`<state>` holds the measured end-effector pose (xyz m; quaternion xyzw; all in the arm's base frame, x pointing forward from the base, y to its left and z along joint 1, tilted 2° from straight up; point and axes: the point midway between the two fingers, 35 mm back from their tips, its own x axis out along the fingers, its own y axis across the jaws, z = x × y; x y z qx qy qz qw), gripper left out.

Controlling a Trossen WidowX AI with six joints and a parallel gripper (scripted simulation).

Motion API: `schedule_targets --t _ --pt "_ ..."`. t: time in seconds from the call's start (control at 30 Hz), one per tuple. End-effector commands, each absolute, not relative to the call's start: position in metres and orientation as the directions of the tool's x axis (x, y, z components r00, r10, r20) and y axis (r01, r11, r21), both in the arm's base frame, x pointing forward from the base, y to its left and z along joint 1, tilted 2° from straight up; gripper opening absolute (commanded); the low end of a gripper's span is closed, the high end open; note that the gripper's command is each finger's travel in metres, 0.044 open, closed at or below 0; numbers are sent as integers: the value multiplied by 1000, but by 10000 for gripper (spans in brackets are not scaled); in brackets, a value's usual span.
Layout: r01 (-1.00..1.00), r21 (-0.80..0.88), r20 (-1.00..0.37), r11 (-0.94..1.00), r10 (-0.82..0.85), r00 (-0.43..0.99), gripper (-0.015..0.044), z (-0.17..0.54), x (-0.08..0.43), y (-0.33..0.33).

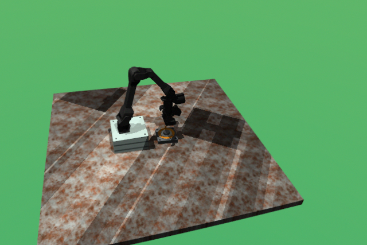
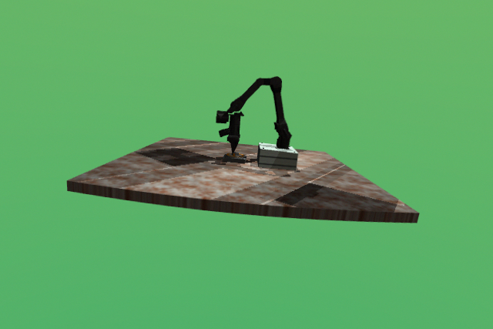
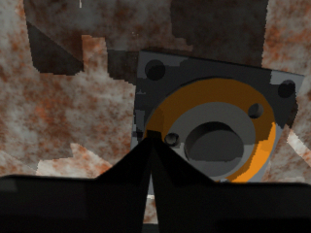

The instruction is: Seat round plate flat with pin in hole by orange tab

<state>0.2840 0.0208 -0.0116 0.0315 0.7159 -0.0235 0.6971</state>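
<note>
The black parallel-jaw hand [image 3: 152, 138] is fully closed with nothing between its fingers, and its joined tip rests at, or just above, the outer edge of the round orange-rimmed grey plate [image 3: 214, 97]; contact cannot be confirmed from these views. The plate sits on the dark grey square base [image 3: 160, 92], around the dark central post [image 3: 214, 143], and the base stands on the mottled rust-and-grey bench [image 1: 166, 183] just beside the arm's white pedestal [image 1: 130, 136]. A small round feature [image 3: 171, 139] lies on the plate's grey inner ring just beside the hand tip, and a small hole [image 3: 256, 111] shows across the post from the tip; which one belongs with the pin cannot be told, and the tab is not identifiable. Risks, as judged: a closed tip pushing the rim may slip off and skid over the plate; downward pressure may jam the plate against the pin; excess rotation may carry the hole past the pin.
</note>
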Motion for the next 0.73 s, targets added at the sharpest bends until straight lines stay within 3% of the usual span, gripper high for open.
schedule_targets --t 0.0,0.7 --pt "83 18 -1000 996 18 -4 0 11 288 21" --pt "82 12 -1000 997 13 -11 0 16 283 20"
